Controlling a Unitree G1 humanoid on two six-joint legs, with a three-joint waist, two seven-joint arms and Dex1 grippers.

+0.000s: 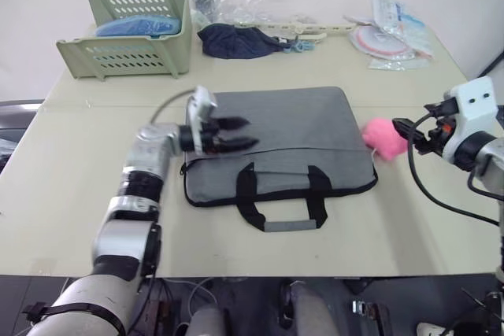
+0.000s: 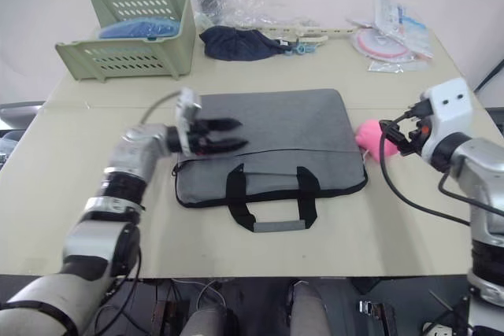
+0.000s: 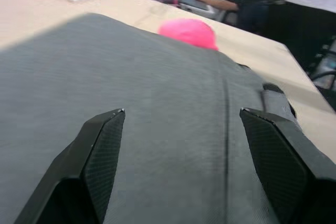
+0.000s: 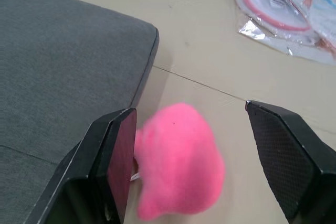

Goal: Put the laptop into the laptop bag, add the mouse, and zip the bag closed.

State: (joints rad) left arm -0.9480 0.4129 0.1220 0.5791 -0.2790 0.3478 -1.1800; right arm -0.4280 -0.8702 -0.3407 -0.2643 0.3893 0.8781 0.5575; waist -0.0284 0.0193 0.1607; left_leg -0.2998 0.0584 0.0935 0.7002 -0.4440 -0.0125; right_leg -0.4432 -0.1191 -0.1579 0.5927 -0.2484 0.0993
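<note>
The laptop bag (image 1: 279, 147) lies flat in the middle of the beige surface (image 1: 71, 171), its two black handles (image 1: 282, 194) toward the robot. Beyond both claws, along the surface's far edge, sit a green slatted basket (image 1: 130, 33) with something blue in it, a dark navy cloth bundle (image 1: 236, 41), crumpled clear plastic (image 1: 232, 1) and packets in plastic wrap (image 1: 394, 33). A pink fluffy blob (image 1: 384, 138) rests on the surface just beside the bag's right end, directly in front of the right claw (image 1: 403, 133).

The left claw (image 1: 235, 134) hangs just over the bag's left part, fingers (image 3: 100, 156) spread wide with only grey fabric between them; whether the tips touch the fabric cannot be told. It grips nothing.

The right claw is also spread wide, the blob lying below and beyond its fingertips, not squeezed.
</note>
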